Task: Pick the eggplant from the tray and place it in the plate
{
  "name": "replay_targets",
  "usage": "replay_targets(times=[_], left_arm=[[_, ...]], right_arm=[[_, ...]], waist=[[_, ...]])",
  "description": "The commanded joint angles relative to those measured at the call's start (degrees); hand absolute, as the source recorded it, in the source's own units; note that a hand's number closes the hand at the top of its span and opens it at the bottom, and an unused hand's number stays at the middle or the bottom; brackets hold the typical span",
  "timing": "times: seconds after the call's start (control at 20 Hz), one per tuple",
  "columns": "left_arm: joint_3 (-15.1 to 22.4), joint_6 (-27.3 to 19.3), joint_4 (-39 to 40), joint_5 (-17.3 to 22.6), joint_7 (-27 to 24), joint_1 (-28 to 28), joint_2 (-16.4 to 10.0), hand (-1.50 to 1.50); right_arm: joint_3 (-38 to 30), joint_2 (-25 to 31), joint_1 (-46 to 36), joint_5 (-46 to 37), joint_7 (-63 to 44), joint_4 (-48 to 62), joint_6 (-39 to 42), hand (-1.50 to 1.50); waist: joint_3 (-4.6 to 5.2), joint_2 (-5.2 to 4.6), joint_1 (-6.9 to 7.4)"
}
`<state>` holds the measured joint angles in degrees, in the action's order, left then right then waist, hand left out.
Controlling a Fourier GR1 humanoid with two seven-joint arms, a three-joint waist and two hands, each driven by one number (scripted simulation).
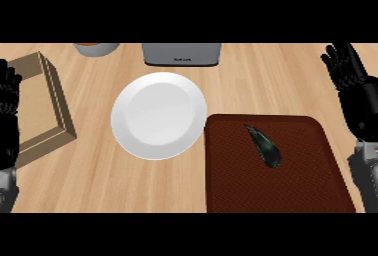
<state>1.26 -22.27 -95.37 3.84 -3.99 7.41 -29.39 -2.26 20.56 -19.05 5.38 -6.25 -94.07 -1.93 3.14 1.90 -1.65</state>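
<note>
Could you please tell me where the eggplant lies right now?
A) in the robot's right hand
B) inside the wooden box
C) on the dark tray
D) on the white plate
C: the eggplant lies on the tray, to the right of the plate.

Bright, even, diffuse light across pale wooden counter (88,185); direction of source cannot be told. Cast shadows faint and soft. Round white plate (159,115) brightest thing in view, gentle grey shading round rim and well. Dark red-brown rectangular tray (295,195) matte, flat-lit. Slim dark eggplant (263,146) carries dull greenish sheen along its length. Open wooden box (59,100) at left: inner walls shaded darker than top edges.
</note>
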Motion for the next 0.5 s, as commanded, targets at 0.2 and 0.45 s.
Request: replay_targets(times=[0.2, 0.45], left_arm=[[6.9, 3.5, 5.4, 4.0, 7.6, -4.4, 6.2, 0.00], [10.3, 5.4, 8.9, 6.0, 11.1, -6.6, 9.3, 0.00]], right_arm=[[7.1, -5.0, -0.7, 18.4, -5.9, 7.7, 19.1, 1.50], [15.5, 15.0, -5.1, -12.2, 8.6, 0.8, 24.7, 1.50]], waist=[[-3.40, -4.30, 4.32], [-3.08, -3.64, 3.01]])
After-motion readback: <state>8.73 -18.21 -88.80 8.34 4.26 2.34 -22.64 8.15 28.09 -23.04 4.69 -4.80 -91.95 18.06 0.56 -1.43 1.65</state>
